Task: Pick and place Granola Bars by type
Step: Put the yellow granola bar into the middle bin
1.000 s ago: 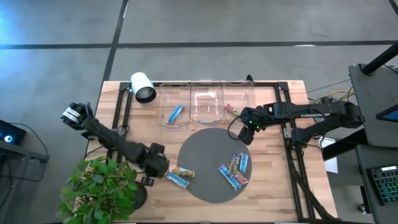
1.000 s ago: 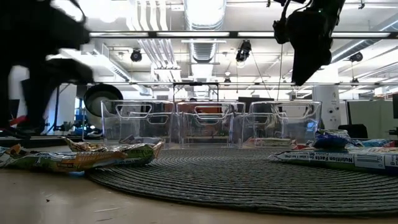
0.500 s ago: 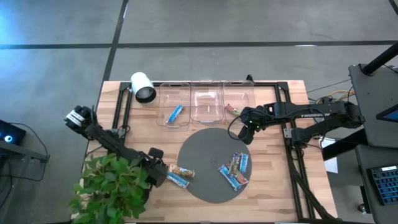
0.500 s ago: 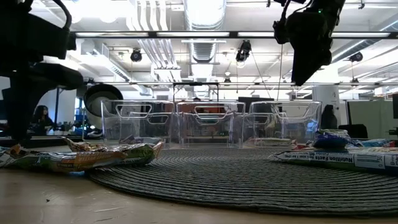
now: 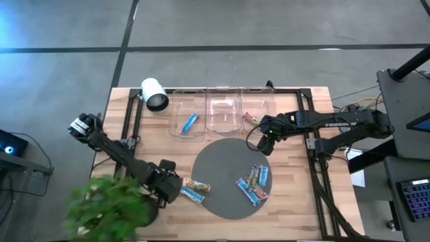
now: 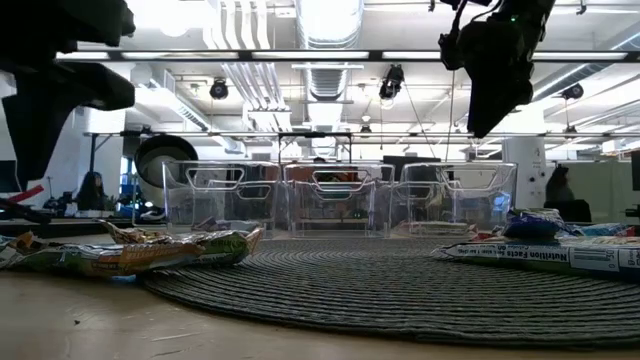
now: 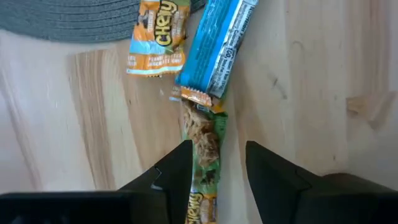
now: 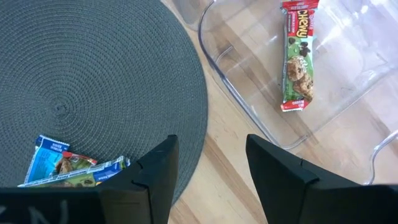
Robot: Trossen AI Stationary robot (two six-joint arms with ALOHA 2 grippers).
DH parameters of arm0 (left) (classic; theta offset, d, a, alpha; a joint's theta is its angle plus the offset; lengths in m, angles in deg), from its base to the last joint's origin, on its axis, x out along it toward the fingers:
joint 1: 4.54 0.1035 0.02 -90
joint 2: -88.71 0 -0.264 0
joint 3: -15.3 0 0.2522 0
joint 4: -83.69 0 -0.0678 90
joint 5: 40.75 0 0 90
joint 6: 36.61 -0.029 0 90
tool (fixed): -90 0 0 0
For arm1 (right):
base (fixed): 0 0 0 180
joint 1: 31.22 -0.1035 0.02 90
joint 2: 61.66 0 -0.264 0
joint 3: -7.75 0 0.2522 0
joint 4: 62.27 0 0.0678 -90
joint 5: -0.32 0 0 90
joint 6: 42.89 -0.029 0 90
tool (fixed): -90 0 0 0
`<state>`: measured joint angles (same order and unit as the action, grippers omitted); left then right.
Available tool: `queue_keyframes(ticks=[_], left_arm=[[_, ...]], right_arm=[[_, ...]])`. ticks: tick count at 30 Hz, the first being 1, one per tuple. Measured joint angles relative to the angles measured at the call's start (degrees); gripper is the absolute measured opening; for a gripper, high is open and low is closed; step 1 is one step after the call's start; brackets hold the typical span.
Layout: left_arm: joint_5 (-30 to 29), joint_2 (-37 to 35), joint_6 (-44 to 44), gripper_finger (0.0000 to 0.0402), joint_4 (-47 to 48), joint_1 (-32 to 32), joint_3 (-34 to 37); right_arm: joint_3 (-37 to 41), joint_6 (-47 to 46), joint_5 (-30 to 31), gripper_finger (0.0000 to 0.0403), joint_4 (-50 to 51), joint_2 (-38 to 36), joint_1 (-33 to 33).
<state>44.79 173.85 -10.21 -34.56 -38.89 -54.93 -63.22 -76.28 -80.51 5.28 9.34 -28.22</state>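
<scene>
My left gripper (image 5: 166, 185) is open, low over the wood just left of the round grey mat (image 5: 232, 178). In the left wrist view, my left gripper (image 7: 217, 171) has a finger on each side of a green-and-tan bar (image 7: 203, 149) lying flat on the wood. A blue bar (image 7: 214, 46) and an orange-tan bar (image 7: 155, 34) lie just beyond it. A small pile of bars (image 5: 253, 183) rests on the mat. My right gripper (image 5: 266, 138) hangs open above the mat's far right edge. A blue bar (image 5: 190, 122) lies in the left bin and a red-and-green bar (image 8: 297, 59) in the right bin.
Three clear bins (image 5: 224, 111) stand in a row along the far side, and the middle one holds nothing. A white cylinder (image 5: 154, 94) lies at the far left. A leafy potted plant (image 5: 107, 208) crowds the near left corner beside my left arm. Black rails frame the table.
My left gripper has shifted a little toward the table's near left, staying low by the bars. The plant's leaves beside it have swayed and now show blurred.
</scene>
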Motion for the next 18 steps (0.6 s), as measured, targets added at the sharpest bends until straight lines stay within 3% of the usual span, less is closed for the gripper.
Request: queue_keyframes(ticks=[7,18], left_arm=[[6.96,0.59,2.33,0.0131,-0.37,3.91,1.71],[9.55,5.17,-0.84,0.0131,-1.48,10.22,2.18]], right_arm=[[0.00,-0.07,0.00,0.0178,-0.05,0.00,0.00],[0.00,-0.76,-0.02,0.0178,-0.05,0.00,0.00]])
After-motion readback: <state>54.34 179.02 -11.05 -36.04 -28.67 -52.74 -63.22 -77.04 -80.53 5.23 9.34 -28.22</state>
